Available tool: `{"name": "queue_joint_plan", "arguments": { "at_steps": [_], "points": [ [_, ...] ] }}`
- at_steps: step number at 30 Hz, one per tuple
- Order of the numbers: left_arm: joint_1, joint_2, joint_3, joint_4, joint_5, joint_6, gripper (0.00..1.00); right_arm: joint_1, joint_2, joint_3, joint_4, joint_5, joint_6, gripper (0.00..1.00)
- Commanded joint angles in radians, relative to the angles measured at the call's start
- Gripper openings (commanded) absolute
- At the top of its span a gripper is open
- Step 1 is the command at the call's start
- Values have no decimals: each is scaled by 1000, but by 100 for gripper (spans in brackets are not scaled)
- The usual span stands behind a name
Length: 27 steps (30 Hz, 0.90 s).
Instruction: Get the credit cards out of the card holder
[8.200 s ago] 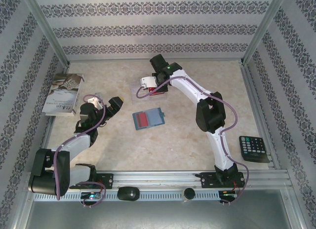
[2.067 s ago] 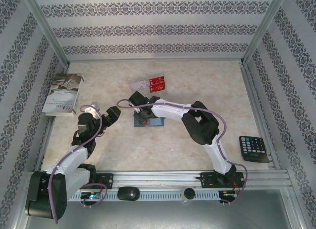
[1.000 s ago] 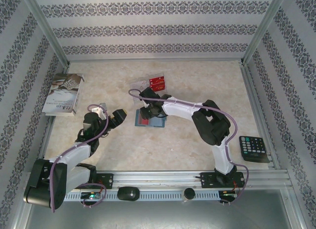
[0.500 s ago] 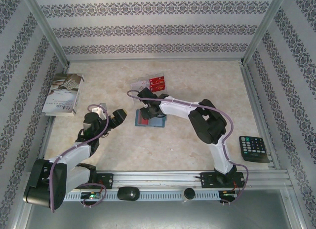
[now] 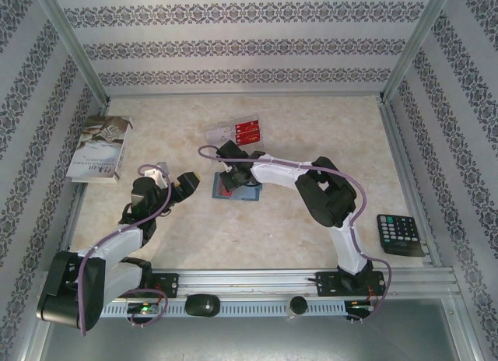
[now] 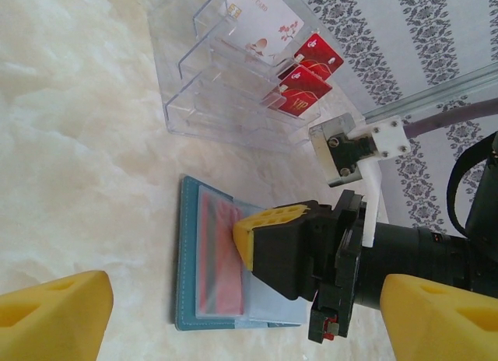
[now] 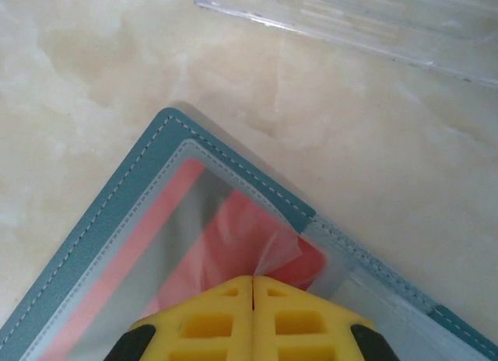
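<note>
card holder (image 7: 105,213) cut off at bottom edge, credit card (image 7: 233,244) clouded behind sleeve (image 7: 167,221)

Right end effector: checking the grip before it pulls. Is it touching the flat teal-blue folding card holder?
Touching. The right wrist view shows the right end effector shut, pinching the crumpled clear pocket film of the teal-blue card holder.

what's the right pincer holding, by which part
The right pincer pinches the clear sleeve film over the red plastic card, inside the flat teal wallet.

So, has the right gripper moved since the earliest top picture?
Yes. The right gripper left the clear tray and came toward the arm bases; it is now down on the card holder.
</note>
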Motion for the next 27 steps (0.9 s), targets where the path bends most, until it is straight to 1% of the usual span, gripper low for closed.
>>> {"name": "queue_joint_plan", "arguments": {
  "at_steps": [1, 3, 7, 9, 11, 14, 16, 20, 24, 27],
  "points": [
    [-19, 30, 15, 77, 37, 14, 84, -41, -41, -108, 149, -212, 14, 0],
    [-42, 53, 26, 86, 37, 26, 82, -59, -59, -139, 215, -311, 40, 0],
    [-104, 109, 58, 83, -4, 48, 77, -81, -84, -195, 328, -420, 109, 0],
    [-111, 146, 59, 113, -22, 35, 74, -104, -95, -235, 400, -474, 166, 0],
    [-113, 180, 63, 137, -33, 31, 73, -124, -106, -278, 475, -520, 222, 0],
    [-129, 235, 83, 164, -36, 29, 70, -140, -120, -318, 536, -555, 259, 0],
    [-144, 278, 101, 169, -49, 28, 66, -146, -129, -336, 564, -571, 278, 0],
    [-167, 360, 113, 248, -50, 5, 63, -164, -137, -370, 642, -609, 332, 0],
    [-200, 433, 147, 284, -54, 2, 49, -168, -138, -370, 647, -629, 336, 0],
    [-215, 471, 165, 284, -74, 9, 46, -166, -137, -365, 644, -630, 332, 0]
  ]
}}
